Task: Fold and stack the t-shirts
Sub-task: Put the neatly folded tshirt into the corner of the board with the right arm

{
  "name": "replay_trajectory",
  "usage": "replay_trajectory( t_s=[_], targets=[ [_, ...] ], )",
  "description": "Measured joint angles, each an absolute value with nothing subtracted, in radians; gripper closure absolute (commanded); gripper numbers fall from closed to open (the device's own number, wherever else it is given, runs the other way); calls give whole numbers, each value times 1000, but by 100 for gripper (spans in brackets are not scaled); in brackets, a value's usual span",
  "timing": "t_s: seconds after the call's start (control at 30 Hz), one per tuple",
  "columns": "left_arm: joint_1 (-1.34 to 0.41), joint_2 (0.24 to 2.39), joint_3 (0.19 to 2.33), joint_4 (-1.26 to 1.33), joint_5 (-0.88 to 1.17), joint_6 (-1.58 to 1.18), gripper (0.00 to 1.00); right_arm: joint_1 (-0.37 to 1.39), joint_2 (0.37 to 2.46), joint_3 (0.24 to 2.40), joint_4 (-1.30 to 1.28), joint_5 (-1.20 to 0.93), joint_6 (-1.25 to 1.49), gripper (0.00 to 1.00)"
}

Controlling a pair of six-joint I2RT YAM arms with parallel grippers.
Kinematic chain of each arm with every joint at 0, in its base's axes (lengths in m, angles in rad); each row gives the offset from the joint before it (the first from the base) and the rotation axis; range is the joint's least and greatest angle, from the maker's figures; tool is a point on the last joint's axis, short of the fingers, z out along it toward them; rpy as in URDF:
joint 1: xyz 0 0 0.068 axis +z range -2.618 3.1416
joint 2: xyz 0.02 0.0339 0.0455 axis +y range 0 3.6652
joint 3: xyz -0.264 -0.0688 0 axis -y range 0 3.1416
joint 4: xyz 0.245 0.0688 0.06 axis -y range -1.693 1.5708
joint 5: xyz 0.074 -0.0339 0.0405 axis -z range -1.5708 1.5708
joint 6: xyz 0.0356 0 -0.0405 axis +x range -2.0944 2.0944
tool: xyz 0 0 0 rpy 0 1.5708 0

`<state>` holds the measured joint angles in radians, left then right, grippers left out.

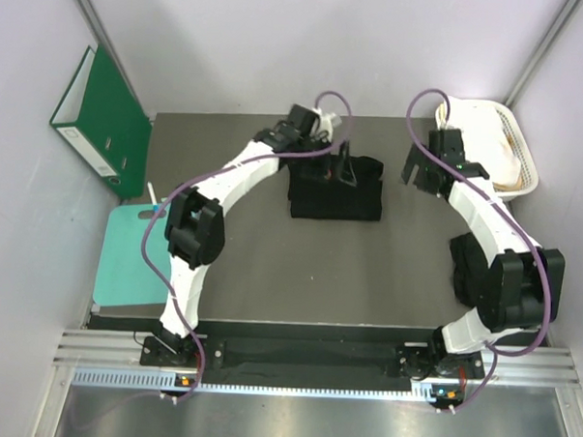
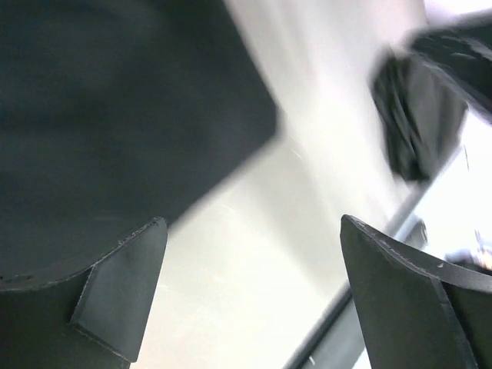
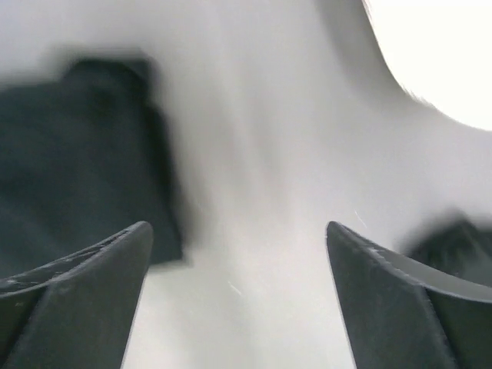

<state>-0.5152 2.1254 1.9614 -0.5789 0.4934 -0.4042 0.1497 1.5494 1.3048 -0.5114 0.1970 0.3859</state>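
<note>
T-shirts (image 1: 336, 199) were seen as one folded black stack on the far middle of the table (image 1: 318, 268). Left gripper (image 1: 340, 167) was positioned over the stack's far edge, jaws spread wide, nothing gripped; contact with the cloth could not be told. Right gripper (image 1: 416, 174) was positioned just right of the stack, between it and the white basket (image 1: 520, 127), jaws likewise wide and empty. Both wrist views were blurred.

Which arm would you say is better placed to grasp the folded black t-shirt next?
Probably the left: the open left gripper hangs at the folded black t-shirt's far edge, while the open right gripper is off to its side, nearer the white basket.
</note>
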Motion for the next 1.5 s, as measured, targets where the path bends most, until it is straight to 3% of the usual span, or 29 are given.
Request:
replay_trajectory(
  t_s=[0.1,0.17,0.37,0.63,0.8,0.93,1.03,1.1,1.13,1.17,1.5],
  targets=[
    [-577,2136,1932,-587,532,-401,1,150,1524,1246,-642,257,416,12],
    [-579,2136,1895,-595,540,-398,1,150,1518,1222,-732,299,448,1],
    [-531,2150,1870,-614,537,-384,1,149,1595,1184,-979,463,588,0],
    [-521,2152,1869,-614,536,-370,1,149,1903,1182,-1250,682,798,0],
    [-517,2152,1864,-617,542,-360,1,147,1917,1147,-1289,720,849,1],
    [-494,2152,1862,-633,547,-340,1,139,1956,1119,-1326,756,867,6],
    [-463,2152,1861,-644,559,-330,1,123,2001,1100,-1359,777,874,16],
    [-436,2151,1849,-642,576,-331,1,110,2029,1092,-1375,781,880,34],
    [-422,2151,1839,-638,587,-335,1,103,2045,1092,-1379,782,885,50],
    [-407,2149,1824,-634,595,-339,1,99,2058,1093,-1377,780,889,98],
    [-349,2140,1780,-629,626,-364,1,102,2037,1094,-1235,705,801,100]
  ],
)
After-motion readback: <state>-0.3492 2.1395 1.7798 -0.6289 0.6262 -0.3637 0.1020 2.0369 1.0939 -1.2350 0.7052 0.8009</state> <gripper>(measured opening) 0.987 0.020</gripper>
